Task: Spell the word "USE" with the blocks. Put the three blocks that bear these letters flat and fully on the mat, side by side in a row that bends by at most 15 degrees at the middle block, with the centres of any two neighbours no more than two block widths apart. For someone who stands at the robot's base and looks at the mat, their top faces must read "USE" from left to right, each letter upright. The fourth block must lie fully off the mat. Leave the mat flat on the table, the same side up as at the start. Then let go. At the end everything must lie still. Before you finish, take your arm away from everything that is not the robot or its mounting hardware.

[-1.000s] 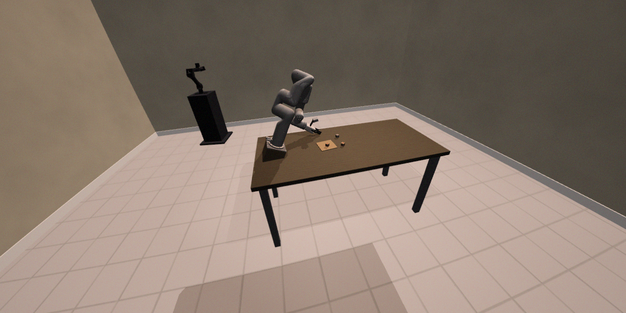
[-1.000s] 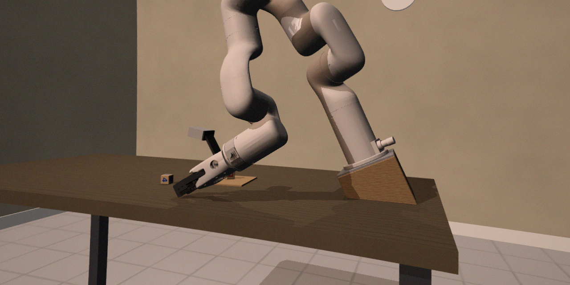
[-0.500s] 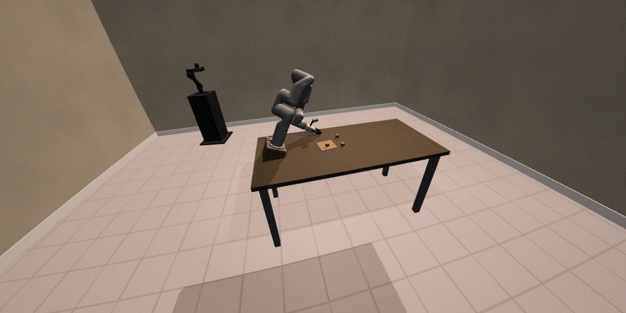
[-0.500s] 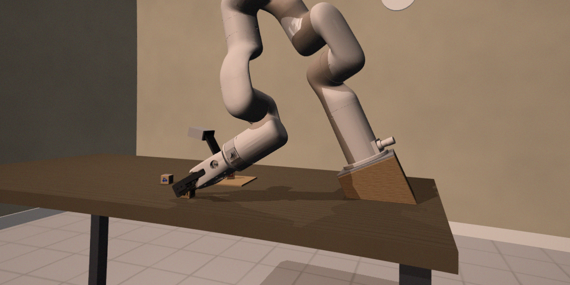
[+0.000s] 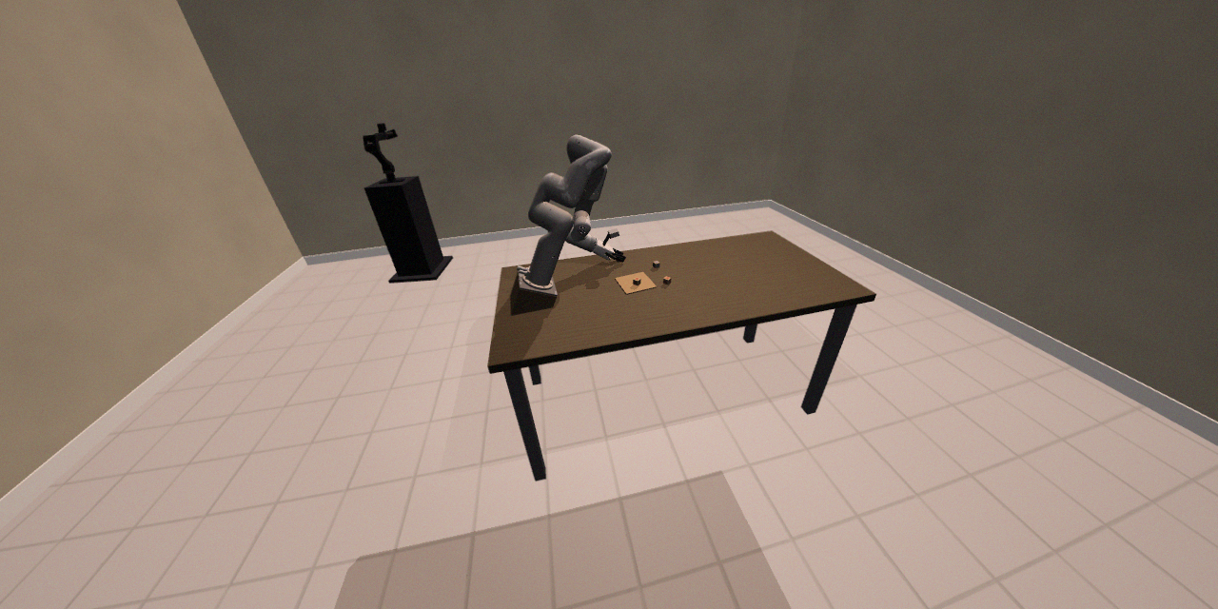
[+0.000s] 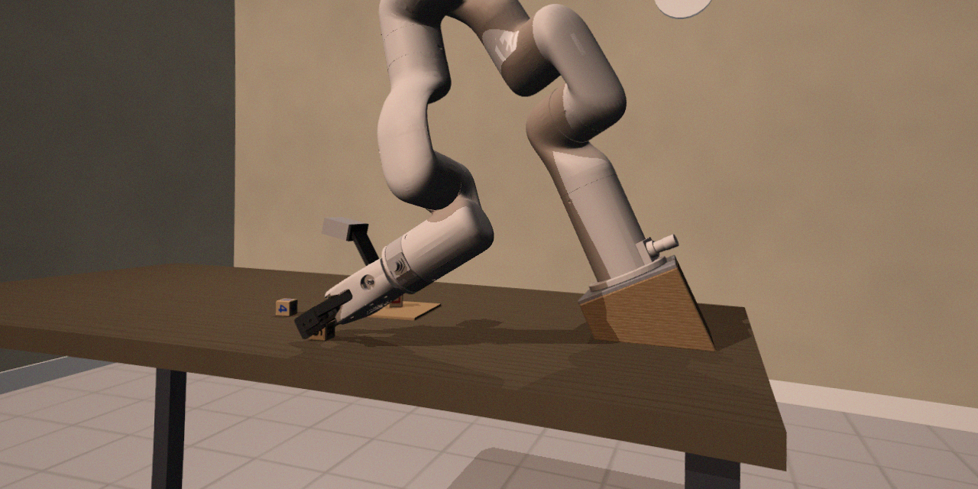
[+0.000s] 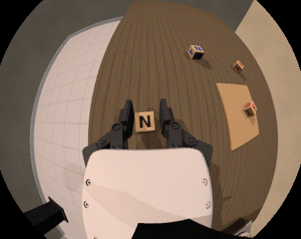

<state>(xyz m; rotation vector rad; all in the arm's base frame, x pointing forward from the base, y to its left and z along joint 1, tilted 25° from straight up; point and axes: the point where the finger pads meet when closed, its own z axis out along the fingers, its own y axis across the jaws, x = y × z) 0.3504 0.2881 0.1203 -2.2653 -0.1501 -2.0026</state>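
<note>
Wrist view shows the pincer (image 5: 622,257) (image 6: 309,332) (image 7: 146,107) part open, a finger on each side of the N block (image 6: 322,333) (image 7: 144,121) with a gap at both — it holds nothing. That block sits on the counter (image 5: 723,282) (image 6: 519,363) (image 7: 157,66), well off the mat (image 5: 625,288) (image 6: 418,310) (image 7: 237,113), where one red-lettered block (image 5: 636,282) (image 6: 396,302) (image 7: 250,109) stands alone. The blue block (image 5: 656,265) (image 6: 286,306) (image 7: 196,52) and the far block (image 5: 666,281) (image 7: 238,66) lie off it too. N isn't in the word, so if this block is wanted it probably needs rolling to another face. To regrip well, centre the fingers, close square on two opposite sides, and lift before turning — the low tilt could drag a fingertip along the wood. If letting go, back straight out.
</note>
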